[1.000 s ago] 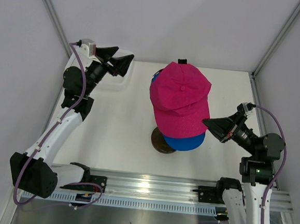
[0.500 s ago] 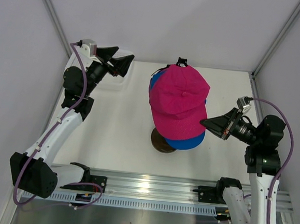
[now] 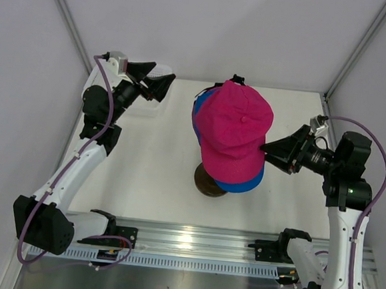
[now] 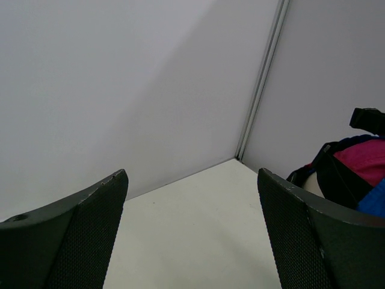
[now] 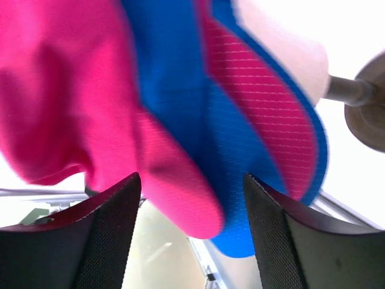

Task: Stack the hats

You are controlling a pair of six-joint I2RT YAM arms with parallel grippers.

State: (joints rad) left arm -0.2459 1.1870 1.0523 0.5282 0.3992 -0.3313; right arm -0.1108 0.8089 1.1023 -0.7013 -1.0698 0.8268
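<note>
The hats sit stacked on a mannequin head in the middle of the table. A magenta pink hat (image 3: 234, 129) lies on top, and a blue hat's brim (image 3: 242, 184) shows beneath it. My right gripper (image 3: 267, 150) is open at the stack's right side, level with the brims. In the right wrist view the pink brim (image 5: 180, 205) and blue brim (image 5: 258, 180) hang between the parted fingers of my right gripper (image 5: 191, 180), touching neither. My left gripper (image 3: 154, 81) is open and holds nothing at the back left. From my left gripper (image 4: 192, 174) the hats (image 4: 368, 158) show at the right edge.
The cream mannequin head (image 5: 283, 51) stands on a thin post over a dark round base (image 3: 207, 182). White walls close in the table at the back and sides. A metal rail (image 3: 192, 241) runs along the near edge between the arm bases.
My right gripper, shut on the pink hat's brim before, has opened and let it go. The pink hat shifted slightly right on the stack. The left arm has barely moved.
</note>
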